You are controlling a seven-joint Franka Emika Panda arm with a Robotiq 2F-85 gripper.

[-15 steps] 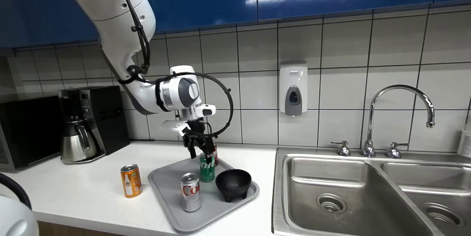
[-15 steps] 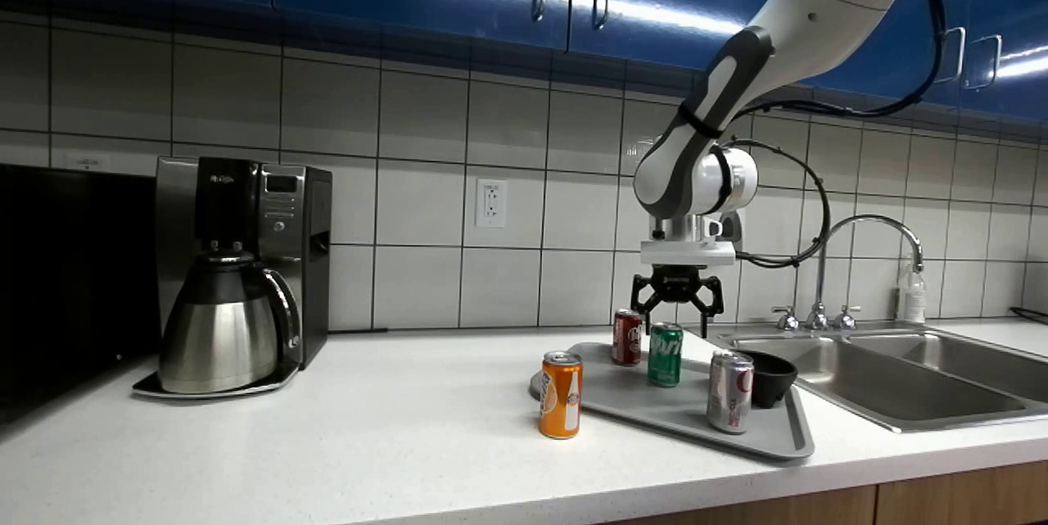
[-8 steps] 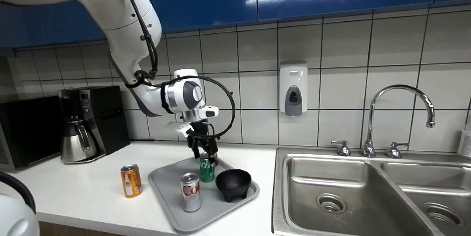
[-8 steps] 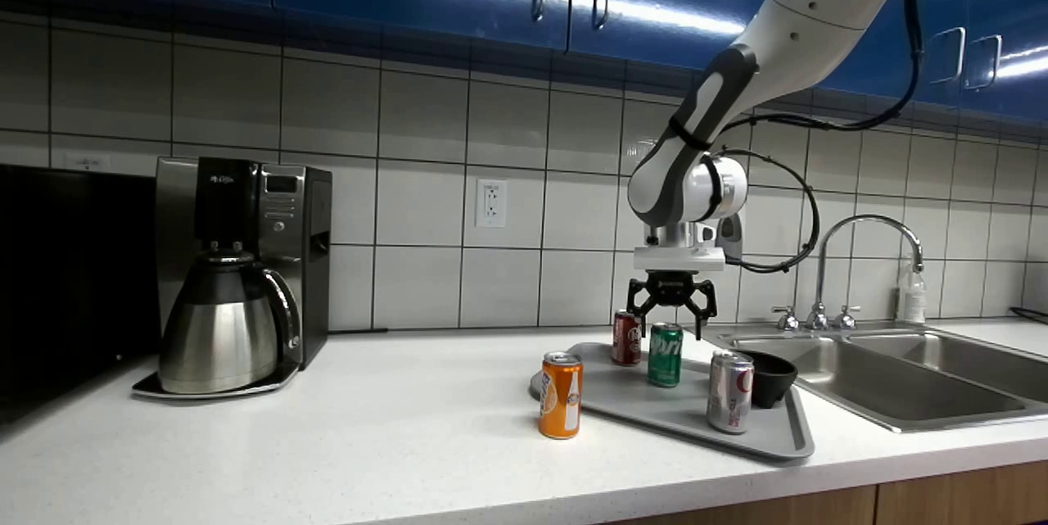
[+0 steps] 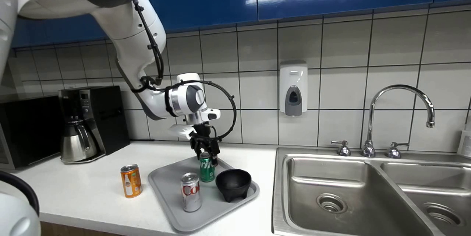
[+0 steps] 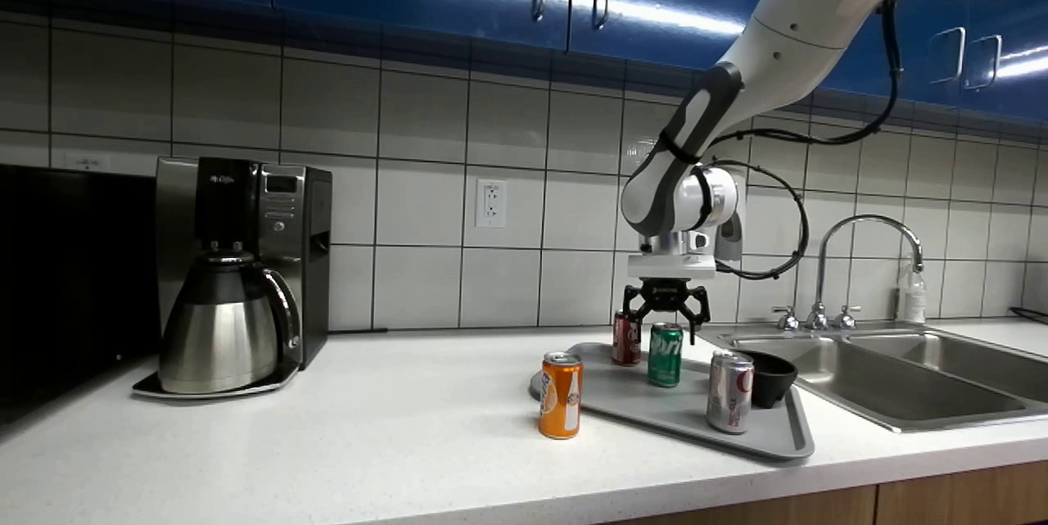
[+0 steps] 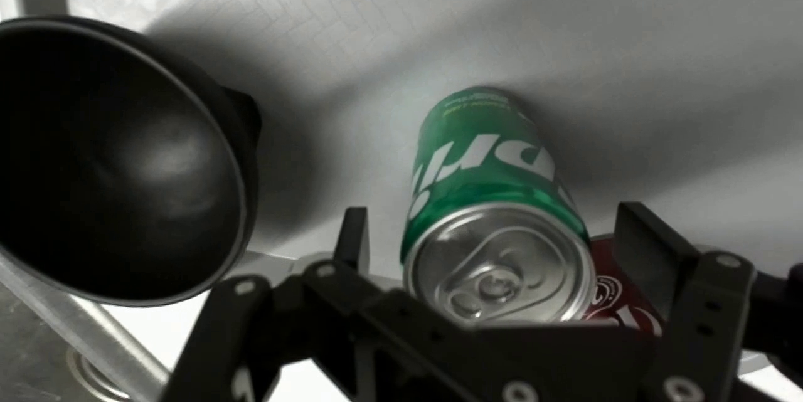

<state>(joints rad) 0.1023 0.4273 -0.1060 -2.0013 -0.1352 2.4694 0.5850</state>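
My gripper stands open at the top of a green Sprite can. In the wrist view the can's lid shows between the two fingers, with a gap on either side. Both exterior views show the green can upright on a grey tray, the gripper at its upper end. A dark red can stands close by, partly hidden in the wrist view by the green can and a finger. A silver Coke can and a black bowl share the tray.
An orange can stands on the white counter beside the tray. The steel sink with its faucet lies past the bowl. A coffee maker and a carafe stand farther off. Blue cabinets hang above.
My gripper has come down and shifted sideways, closer to the top of the green can. It stays open. The cans, bowl and tray have not moved.
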